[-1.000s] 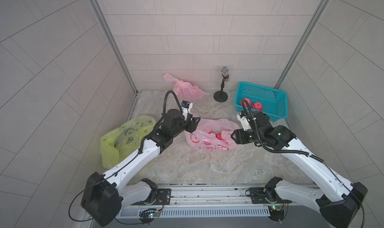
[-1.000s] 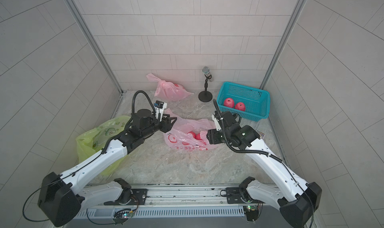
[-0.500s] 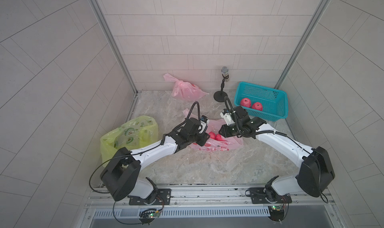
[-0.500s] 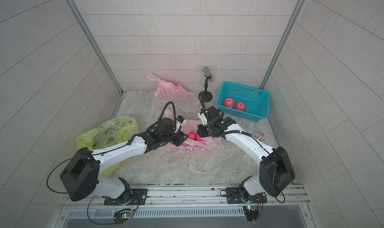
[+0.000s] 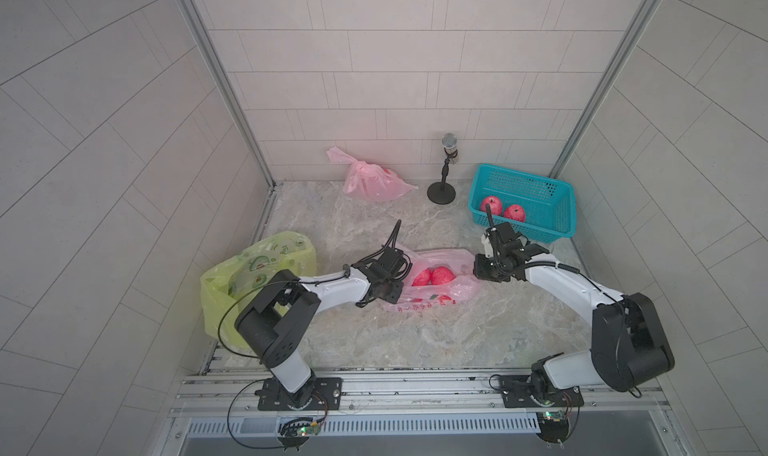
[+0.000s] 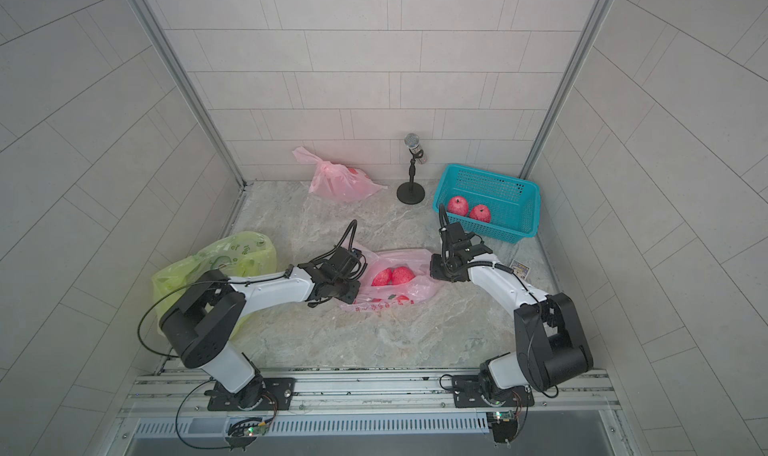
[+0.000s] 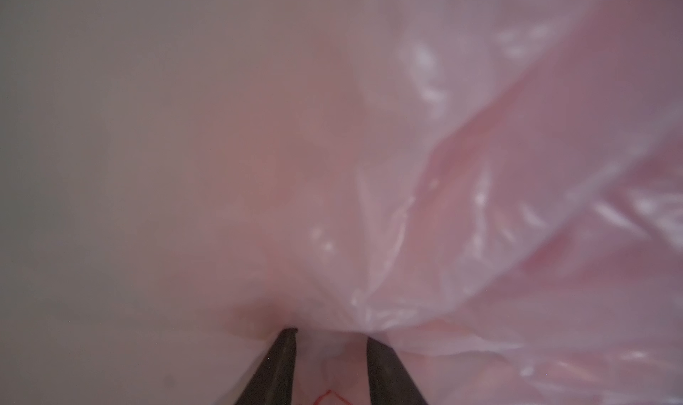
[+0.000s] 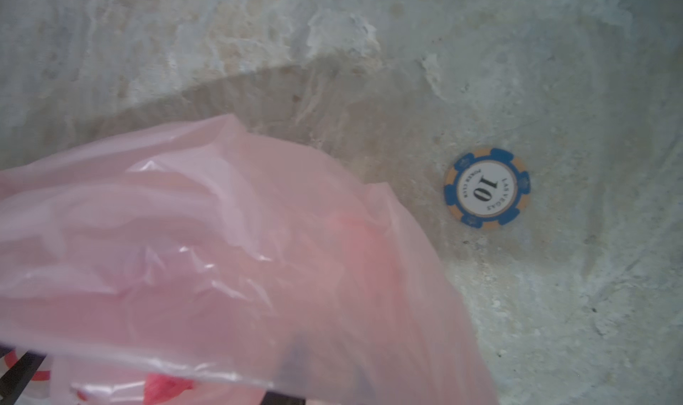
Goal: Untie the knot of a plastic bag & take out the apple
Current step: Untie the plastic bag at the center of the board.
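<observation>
Way off to the left of the pink bag there's a green bag, slumped against the side wall and well apart from it. Behind the pink bag and a bit left, up by the back wall, sits a second pink bag.

My left pincer comes in low at the pink bag's left edge. That wrist view is pretty much all pink film, and the fingers are narrow with a bunch of film pinched between them.

The pink bag itself lies on the table between my two pincers. Its top looks open, and two red apples sit inside, side by side and touching, bright in both top views. Red print runs along the bag's near edge.

Straight behind the bag stands a little microphone on a round base.

My right pincer is at the bag's right edge. In its wrist view the film is draped over the fingers, so wide, narrow or gripping, I honestly can't tell.

Just right of the bag a blue-and-orange chip marked 10 lies flat, near the film but not touching. Further right and behind, a blue basket holds two more apples.
</observation>
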Motion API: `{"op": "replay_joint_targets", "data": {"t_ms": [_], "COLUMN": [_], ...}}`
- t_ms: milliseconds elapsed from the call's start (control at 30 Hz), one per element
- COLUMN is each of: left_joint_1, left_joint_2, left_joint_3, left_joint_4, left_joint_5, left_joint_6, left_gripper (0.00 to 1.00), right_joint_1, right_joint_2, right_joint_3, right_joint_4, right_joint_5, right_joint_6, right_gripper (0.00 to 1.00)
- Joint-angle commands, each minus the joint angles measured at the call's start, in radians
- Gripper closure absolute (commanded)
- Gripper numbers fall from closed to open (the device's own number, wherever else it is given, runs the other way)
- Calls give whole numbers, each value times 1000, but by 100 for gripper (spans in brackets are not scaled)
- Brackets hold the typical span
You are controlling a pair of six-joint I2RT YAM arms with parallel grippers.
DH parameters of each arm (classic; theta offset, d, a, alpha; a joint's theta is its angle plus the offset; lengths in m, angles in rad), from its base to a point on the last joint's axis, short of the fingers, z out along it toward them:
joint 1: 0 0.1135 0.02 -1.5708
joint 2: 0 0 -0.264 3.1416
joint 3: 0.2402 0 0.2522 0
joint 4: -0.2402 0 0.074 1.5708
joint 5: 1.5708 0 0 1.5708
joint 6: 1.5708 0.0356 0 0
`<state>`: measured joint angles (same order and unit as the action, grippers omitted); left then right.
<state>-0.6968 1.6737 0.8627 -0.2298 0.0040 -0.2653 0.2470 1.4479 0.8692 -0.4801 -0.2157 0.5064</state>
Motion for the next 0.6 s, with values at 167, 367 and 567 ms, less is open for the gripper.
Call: {"op": "replay_joint_targets", "data": {"t_ms": [167, 367, 567], "left_joint_1": [117, 136, 141], "left_joint_2": [12, -26, -81], "left_joint_3": [-63, -102, -100], "left_joint_4": [28, 75, 113], "left_joint_5": [-11, -9, 32], "left_joint_6": [-80, -75, -69], "left_gripper": [61, 58, 51], "right_joint_1": [-23, -29, -29], "right_joint_2": [87, 106, 78], "right_joint_3": [-46, -102, -92], "right_joint_4": [79, 119, 107], "right_joint_5": [11, 25, 7], "right_joint_6": [33, 37, 39], "right_gripper": [69, 67, 63]}}
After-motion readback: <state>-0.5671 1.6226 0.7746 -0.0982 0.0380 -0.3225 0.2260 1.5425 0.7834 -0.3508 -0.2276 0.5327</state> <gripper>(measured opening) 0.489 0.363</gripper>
